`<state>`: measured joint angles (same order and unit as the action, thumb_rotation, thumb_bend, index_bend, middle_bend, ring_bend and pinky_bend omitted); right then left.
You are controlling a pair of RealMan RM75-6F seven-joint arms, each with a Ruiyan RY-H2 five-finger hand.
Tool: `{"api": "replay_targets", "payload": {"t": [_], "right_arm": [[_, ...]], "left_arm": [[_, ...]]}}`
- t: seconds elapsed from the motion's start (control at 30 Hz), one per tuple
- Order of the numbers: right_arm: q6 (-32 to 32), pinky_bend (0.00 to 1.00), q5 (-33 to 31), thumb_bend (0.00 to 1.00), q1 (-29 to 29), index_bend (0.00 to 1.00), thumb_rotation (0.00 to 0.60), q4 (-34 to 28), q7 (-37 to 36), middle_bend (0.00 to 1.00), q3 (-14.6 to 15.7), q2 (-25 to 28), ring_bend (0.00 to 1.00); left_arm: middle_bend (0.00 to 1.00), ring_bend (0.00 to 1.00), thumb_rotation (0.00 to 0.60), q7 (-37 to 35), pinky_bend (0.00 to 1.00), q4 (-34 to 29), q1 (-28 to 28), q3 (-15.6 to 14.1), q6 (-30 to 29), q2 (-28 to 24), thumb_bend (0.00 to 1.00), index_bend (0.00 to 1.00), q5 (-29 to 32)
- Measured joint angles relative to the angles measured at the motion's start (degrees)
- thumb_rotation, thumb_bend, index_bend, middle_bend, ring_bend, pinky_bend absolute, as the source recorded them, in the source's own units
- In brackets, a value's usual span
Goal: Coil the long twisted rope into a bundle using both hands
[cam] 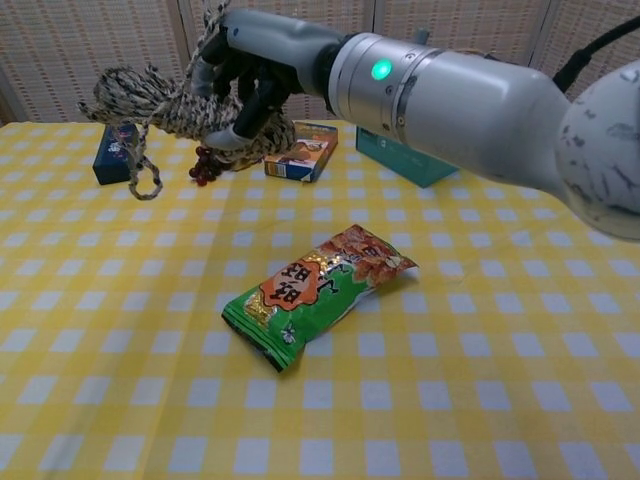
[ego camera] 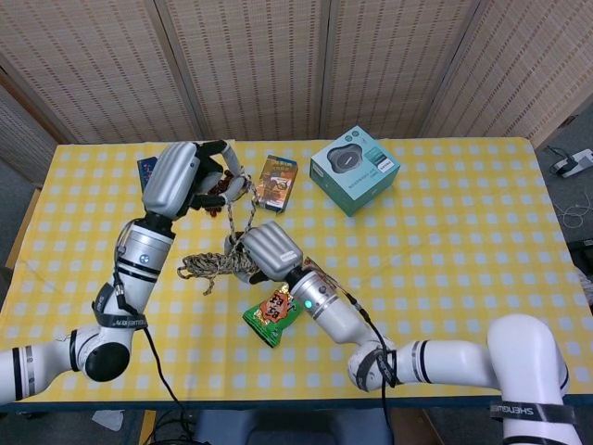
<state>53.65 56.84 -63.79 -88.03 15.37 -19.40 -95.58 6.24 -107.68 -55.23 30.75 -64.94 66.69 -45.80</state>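
Rope (cam: 160, 100), wound into a thick bundle, sits in the right robot hand (ego camera: 259, 250), whose fingers wrap around it above the desk (ego camera: 445, 232); one strand runs up to the left robot hand (ego camera: 190, 176), which pinches it, and a loop dangles from the bundle's left end

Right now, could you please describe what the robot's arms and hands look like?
Both arms are silver-and-white tubes with black joint bands and black cables. The left hand and right hand have grey backs with black fingers. A green light glows on the right wrist.
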Motion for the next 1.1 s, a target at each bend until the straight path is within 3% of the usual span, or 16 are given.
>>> {"api": "replay_targets", "payload": {"t": [0.17, 0.53, 1.1], "right_arm": [[1.01, 0.61, 5.89, 0.40, 2.09, 0.81, 0.600, 0.37, -6.90, 0.60, 0.48, 0.37, 0.52], [8.62, 0.62, 17.35, 0.38, 6.64, 0.84, 0.600, 5.45, -22.04, 0.63, 0.95, -1.51, 0.55], [17.60, 0.64, 24.59, 0.37, 10.76, 0.86, 0.600, 8.88, -35.15, 0.65, -0.31, -2.96, 0.58]], "left_arm": [[1.00, 1.00, 0.600, 1.67, 1.00, 4.12, -0.18, -0.98, 0.79, 0.49, 0.36, 0.72, 4.51], [1.00, 1.00, 0.600, 3.51, 1.00, 10.16, 0.90, -4.13, 3.43, 1.13, 0.36, 0.72, 9.58], [1.00, 1.00, 0.600, 4.78, 1.00, 15.01, 5.38, -9.52, 6.69, 0.21, 0.36, 0.72, 12.00]]}}
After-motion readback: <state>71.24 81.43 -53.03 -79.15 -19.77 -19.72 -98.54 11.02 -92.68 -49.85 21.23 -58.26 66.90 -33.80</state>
